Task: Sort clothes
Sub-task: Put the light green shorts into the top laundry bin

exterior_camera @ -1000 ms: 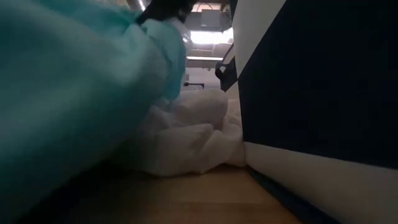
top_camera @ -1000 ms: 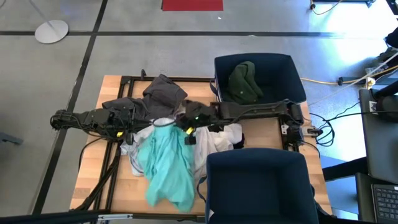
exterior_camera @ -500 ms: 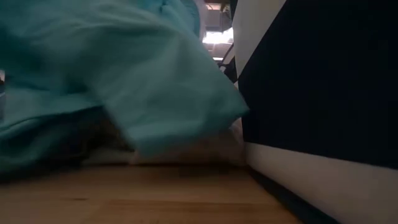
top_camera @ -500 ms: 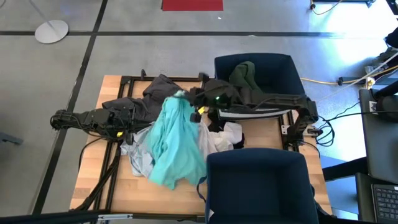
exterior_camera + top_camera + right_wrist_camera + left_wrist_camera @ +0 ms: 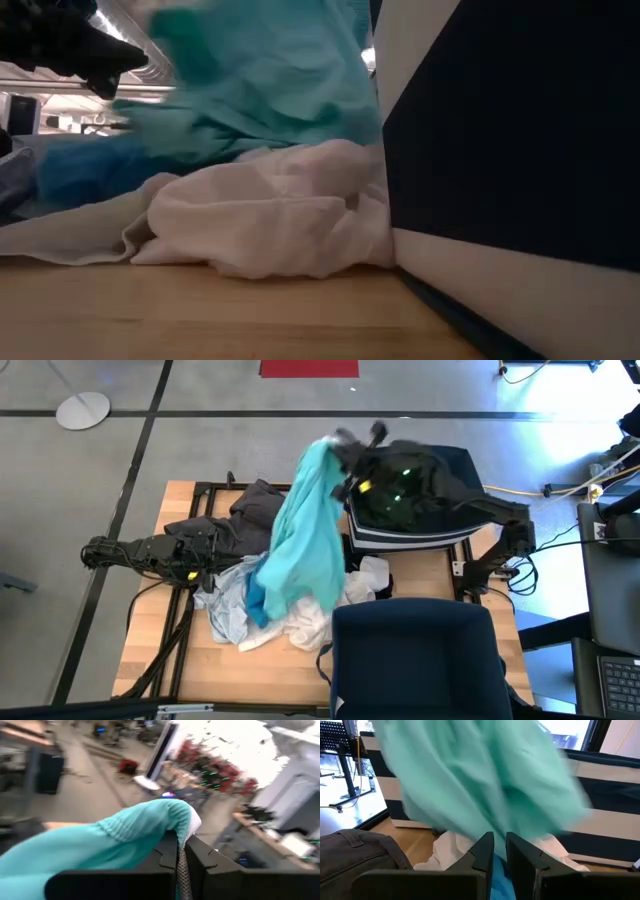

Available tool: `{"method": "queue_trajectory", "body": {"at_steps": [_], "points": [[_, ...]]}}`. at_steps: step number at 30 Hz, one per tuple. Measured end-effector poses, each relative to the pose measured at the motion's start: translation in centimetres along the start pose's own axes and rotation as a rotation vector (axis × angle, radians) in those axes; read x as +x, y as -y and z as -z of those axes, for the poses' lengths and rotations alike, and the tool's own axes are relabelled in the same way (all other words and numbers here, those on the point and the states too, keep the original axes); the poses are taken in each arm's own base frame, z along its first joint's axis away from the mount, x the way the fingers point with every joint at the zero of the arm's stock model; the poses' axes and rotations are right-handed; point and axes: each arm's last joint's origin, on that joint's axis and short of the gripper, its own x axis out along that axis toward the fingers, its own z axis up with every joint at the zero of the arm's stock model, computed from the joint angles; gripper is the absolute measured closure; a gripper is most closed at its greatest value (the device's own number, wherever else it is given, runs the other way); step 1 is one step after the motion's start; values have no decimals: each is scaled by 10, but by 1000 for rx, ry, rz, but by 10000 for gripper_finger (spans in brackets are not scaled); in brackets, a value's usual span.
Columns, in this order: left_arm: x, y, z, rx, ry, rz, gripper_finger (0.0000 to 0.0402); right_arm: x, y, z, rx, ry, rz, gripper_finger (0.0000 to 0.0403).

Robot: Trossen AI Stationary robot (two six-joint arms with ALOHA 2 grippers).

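My right gripper [image 5: 345, 445] is raised beside the far bin's left edge and is shut on the turquoise garment [image 5: 300, 540], which also shows in the low view [image 5: 270, 80]. The garment hangs down to the pile on the table. A white garment [image 5: 310, 622], a pale grey-blue one [image 5: 225, 610] and a dark grey one [image 5: 255, 510] lie in that pile. My left gripper [image 5: 499, 847] rests low over the pile's left side. Its fingers are almost together, and I see nothing between them. My right gripper pinches a ribbed edge of the turquoise garment [image 5: 172, 815] between its two fingers, and the cloth folds over the fingertips. The fingers lie about level, high above the table. The garment hangs below them, its lower end [image 5: 285, 595] on the pile.
A navy bin [image 5: 460, 470] stands at the table's far right, with my right arm across it. A second navy bin [image 5: 410, 660] stands at the near right, and its wall [image 5: 500, 130] is against the white garment. Bare wood [image 5: 160, 650] shows at the near left.
My right gripper has risen and gone toward the far edge and the far bin, carrying the turquoise garment. The garment's held end has lifted high and its body has drawn off the pile. Its lower end trails on the pile, and the white garment is uncovered.
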Motion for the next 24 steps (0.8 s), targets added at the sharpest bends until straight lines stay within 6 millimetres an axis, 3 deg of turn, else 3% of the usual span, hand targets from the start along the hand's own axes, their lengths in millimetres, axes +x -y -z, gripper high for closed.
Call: {"method": "queue_trajectory", "body": {"at_steps": [12, 24], "points": [[0, 0, 0, 0, 0, 0, 361, -55, 83, -29, -156, 120, 370, 388], [0, 0, 0, 0, 0, 0, 361, -118, 130, -55, -323, 79, 786, 388]]}}
